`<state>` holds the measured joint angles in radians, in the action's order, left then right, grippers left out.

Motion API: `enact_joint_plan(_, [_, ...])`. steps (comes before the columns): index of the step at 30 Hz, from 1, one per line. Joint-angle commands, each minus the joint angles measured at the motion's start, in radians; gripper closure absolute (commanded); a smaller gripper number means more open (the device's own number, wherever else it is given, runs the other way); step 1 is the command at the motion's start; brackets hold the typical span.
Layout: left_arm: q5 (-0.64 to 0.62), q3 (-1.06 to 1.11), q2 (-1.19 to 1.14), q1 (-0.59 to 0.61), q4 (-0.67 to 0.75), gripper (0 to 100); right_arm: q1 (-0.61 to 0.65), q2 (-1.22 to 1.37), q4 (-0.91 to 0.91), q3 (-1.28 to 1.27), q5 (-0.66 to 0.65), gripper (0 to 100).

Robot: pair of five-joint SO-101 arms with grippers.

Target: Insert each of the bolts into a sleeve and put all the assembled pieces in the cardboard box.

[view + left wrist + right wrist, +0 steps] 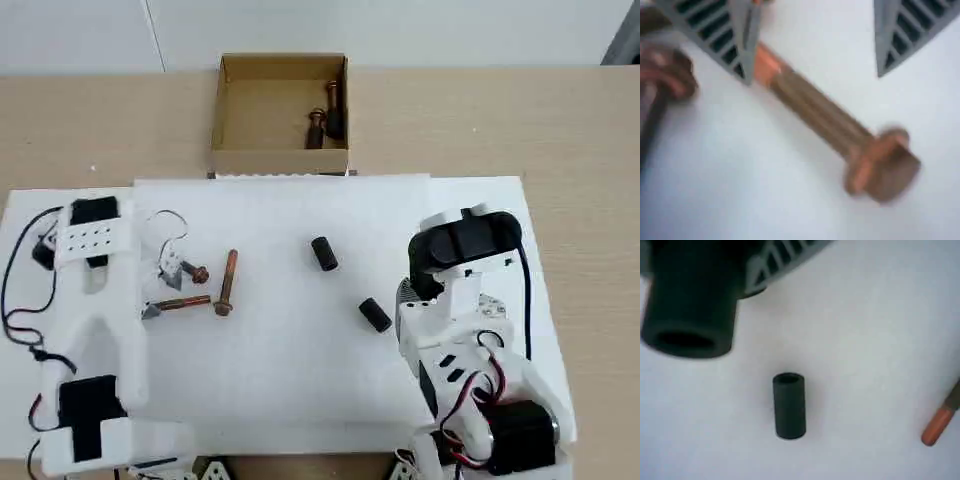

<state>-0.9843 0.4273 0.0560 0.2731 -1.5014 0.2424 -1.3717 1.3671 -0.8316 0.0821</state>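
Observation:
Three copper bolts lie on the white mat at the left: one lying crosswise, one lengthwise, and one partly hidden by my left gripper. My left gripper is open, and the crosswise bolt has its tip between the grey fingers. My right gripper is shut on a black sleeve, which looms close beside one finger. A second sleeve lies loose on the mat. The cardboard box at the back holds two assembled pieces.
Another bolt head lies right beside the left finger. An orange bolt tip sits beyond the loose sleeve. The mat rests on a wooden table, and wires trail along the left arm.

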Motion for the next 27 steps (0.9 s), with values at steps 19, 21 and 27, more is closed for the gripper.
enact_joint_plan(19, [-0.002,0.194,0.005,0.038,0.275,93,-0.004,-0.005,-0.015,0.006,-0.009,99.6])
enact_joint_plan(21, [-0.002,0.189,0.006,0.038,0.275,99,-0.004,-0.005,-0.013,0.006,-0.009,99.6])
enact_joint_plan(27, [-0.002,0.188,0.017,0.035,0.272,99,-0.004,-0.010,-0.013,0.006,-0.009,99.6])
